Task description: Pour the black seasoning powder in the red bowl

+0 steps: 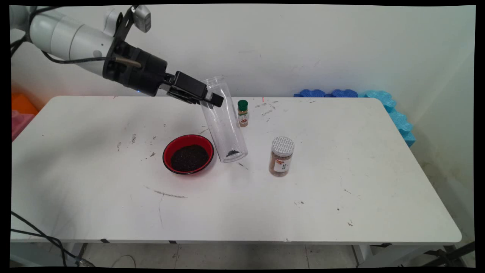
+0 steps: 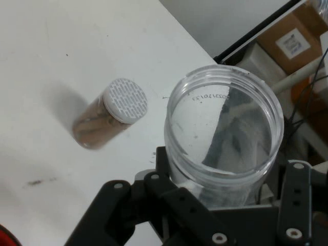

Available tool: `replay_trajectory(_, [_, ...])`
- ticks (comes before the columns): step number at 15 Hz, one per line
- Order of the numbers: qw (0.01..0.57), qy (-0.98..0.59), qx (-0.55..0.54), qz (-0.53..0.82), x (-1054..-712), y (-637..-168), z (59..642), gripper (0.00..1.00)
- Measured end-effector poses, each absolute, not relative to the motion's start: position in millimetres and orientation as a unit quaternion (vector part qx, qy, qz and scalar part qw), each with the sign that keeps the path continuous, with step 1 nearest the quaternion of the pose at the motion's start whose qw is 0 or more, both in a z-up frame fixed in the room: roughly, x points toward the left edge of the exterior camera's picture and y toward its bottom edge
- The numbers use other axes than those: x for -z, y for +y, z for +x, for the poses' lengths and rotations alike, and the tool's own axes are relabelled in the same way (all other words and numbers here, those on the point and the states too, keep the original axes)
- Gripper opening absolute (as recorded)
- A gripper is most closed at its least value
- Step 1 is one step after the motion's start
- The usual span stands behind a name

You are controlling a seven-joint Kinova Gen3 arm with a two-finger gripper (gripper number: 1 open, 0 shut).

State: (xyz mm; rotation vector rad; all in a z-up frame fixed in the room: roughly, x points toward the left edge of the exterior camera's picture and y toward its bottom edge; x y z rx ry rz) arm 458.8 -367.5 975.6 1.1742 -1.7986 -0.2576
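A tall clear plastic jar point(image 1: 224, 118) leans with its open mouth toward the back, its base near the table beside a red bowl point(image 1: 188, 154). A few dark grains lie in the jar's bottom. My gripper point(image 1: 209, 99) is shut on the jar's upper part. In the hand view the jar point(image 2: 224, 134) fills the space between the fingers, its open mouth facing the camera. The red bowl holds a heap of dark grains. Whether the jar's base touches the table I cannot tell.
A brown spice jar with a white perforated lid point(image 1: 282, 156) point(image 2: 110, 119) stands right of the clear jar. A small green-capped bottle point(image 1: 243, 113) stands behind it. Blue foam pieces point(image 1: 390, 110) line the table's far right corner. Orange and pink items point(image 1: 21, 110) sit at the left edge.
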Motion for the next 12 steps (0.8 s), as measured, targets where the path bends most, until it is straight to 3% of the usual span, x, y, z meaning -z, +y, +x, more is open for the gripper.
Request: replay_trajectory(12, [0.464, -0.808, 0.009, 0.364, -974.7, -371.6, 455.4, 0.00])
